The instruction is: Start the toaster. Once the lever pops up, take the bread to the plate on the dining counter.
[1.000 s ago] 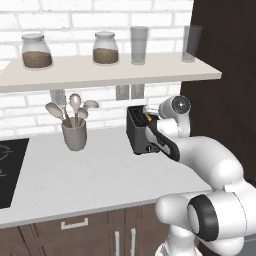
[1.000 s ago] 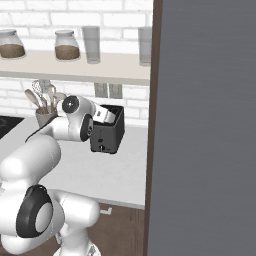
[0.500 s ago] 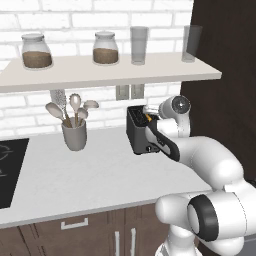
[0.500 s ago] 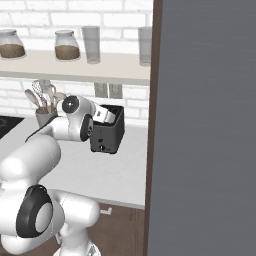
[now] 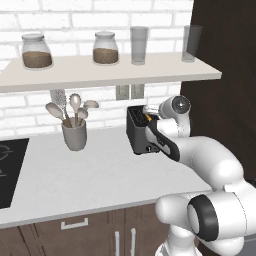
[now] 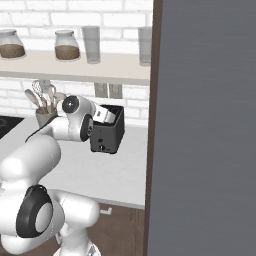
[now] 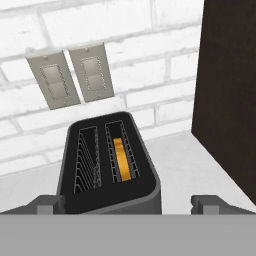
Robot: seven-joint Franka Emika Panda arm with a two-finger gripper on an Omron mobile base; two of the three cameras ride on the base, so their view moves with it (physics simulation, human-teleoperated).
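In the left base view the toaster [image 5: 141, 133] stands on the light grey surface [image 5: 90, 175] against the white brick wall, below a shelf [image 5: 105, 70] that carries 2 jars and 2 glasses; a grey utensil holder [image 5: 74, 134] with spoons stands well to its left, and the white arm reaches in from the lower right so that the hand [image 5: 149, 119] sits at the toaster's right top edge, partly hidden by the wrist. In the right base view the toaster [image 6: 107, 135] shows its dark front with a small pale knob, the arm bends in from the lower left to the toaster's top, and a tall dark panel [image 6: 205, 125] covers the right side. In the hand view the toaster [image 7: 107, 162] is seen from above with its 2 slots: the bread [image 7: 121, 159] sits down inside the right slot, and the left slot shows bare wire guides. The 2 fingertips [image 7: 50, 204] stand far apart at the bottom corners, 1 on each side of the toaster, so the hand [image 7: 129, 204] is released and grasps nothing. 2 wall outlet plates [image 7: 72, 74] sit on the brick behind.
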